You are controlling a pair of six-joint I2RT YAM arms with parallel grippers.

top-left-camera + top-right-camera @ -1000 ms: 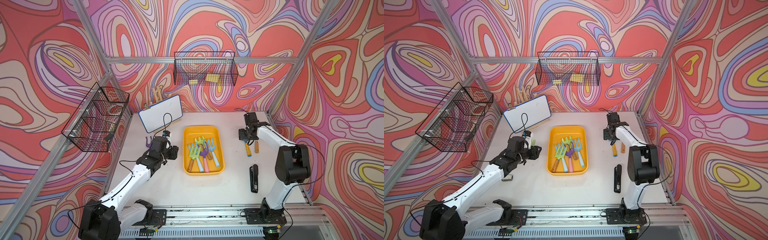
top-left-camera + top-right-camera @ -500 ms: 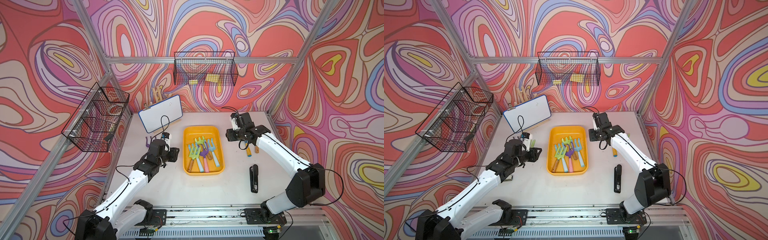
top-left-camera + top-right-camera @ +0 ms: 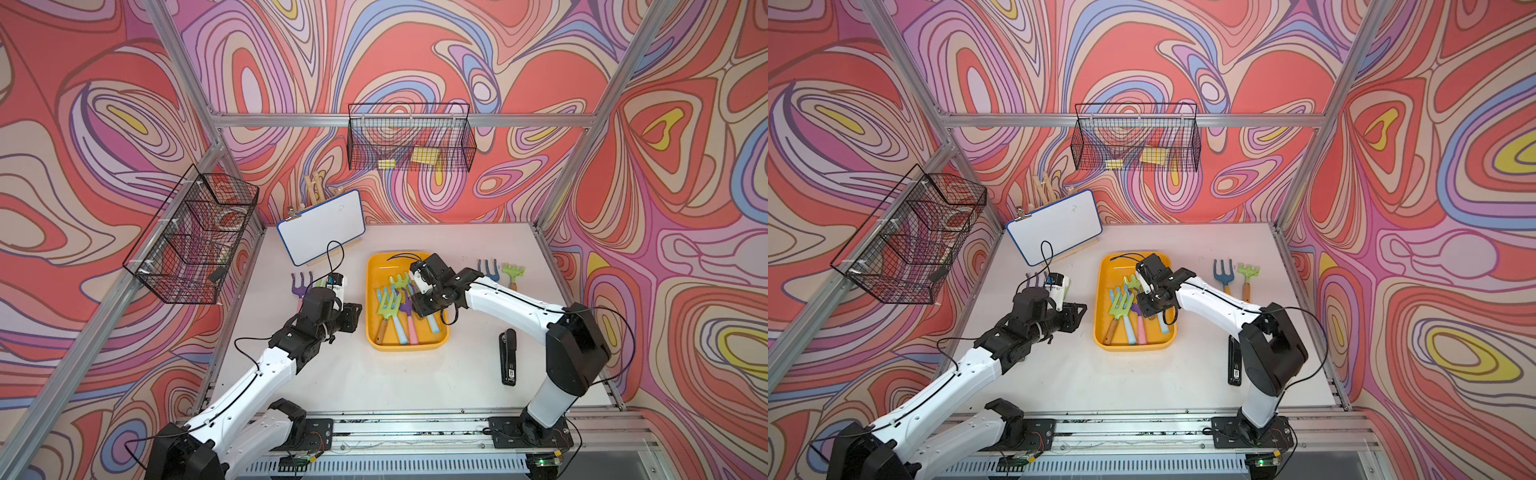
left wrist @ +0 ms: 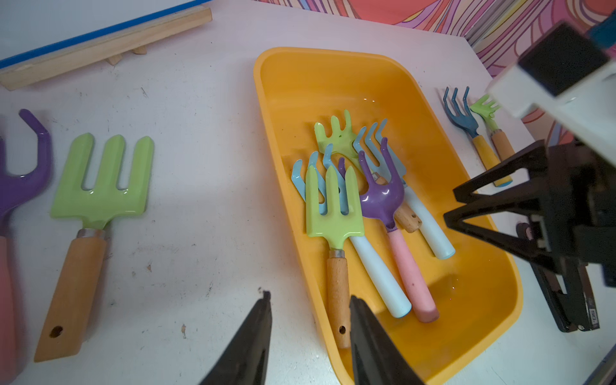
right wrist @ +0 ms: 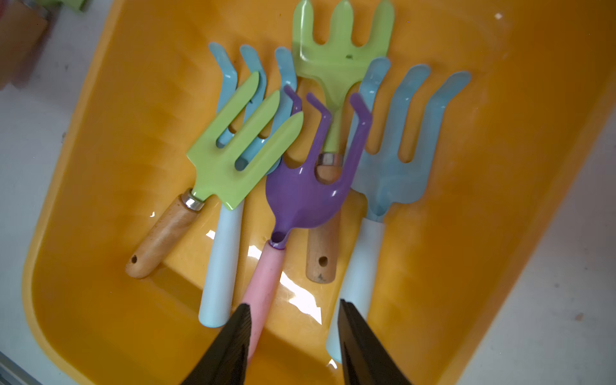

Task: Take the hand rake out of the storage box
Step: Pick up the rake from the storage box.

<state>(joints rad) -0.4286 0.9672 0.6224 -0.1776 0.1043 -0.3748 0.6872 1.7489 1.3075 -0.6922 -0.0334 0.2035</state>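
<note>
**A:** Where's the storage box (image 3: 387, 266)?

**B:** Mid-table (image 3: 374, 386), between the arms. It's shallow glossy yellow-orange plastic with rounded corners and a rolled rim. Five rakes are piled inside, heads overlapping, handles toward the robot's base.

**A:** Which ones?

**B:** The purple hand rake (image 5: 300, 196) is on top. It has a shiny scooped head, three hooked tines and a matte pink handle. The green hand rake (image 5: 233, 160) has flat broad tines, a steel ferrule and a wooden handle with a hang hole. It lies across a pale blue rake (image 5: 221, 260) with bent tines and a smooth whitish handle. A second green head and a second pale blue one sit beyond the purple head.

**A:** Grippers?

**B:** The right gripper (image 5: 294, 304) hovers over the handle end of the box. Its black wedge fingers are parted with nothing between them. The pink handle runs under one fingertip; can't tell if they touch. The left gripper (image 4: 309, 296) is just beside the box rim on its own side, fingers parted, empty.

**A:** What's outside the box?

**B:** A green fork (image 4: 100, 186) and a purple claw (image 4: 20, 180) lie flat on the left arm's side. A dark blue rake (image 3: 487, 269) and a small green rake (image 3: 513, 272) are on the right. There's also a black stapler (image 3: 508, 357), and a whiteboard (image 3: 322, 226) propped at the back.
</note>
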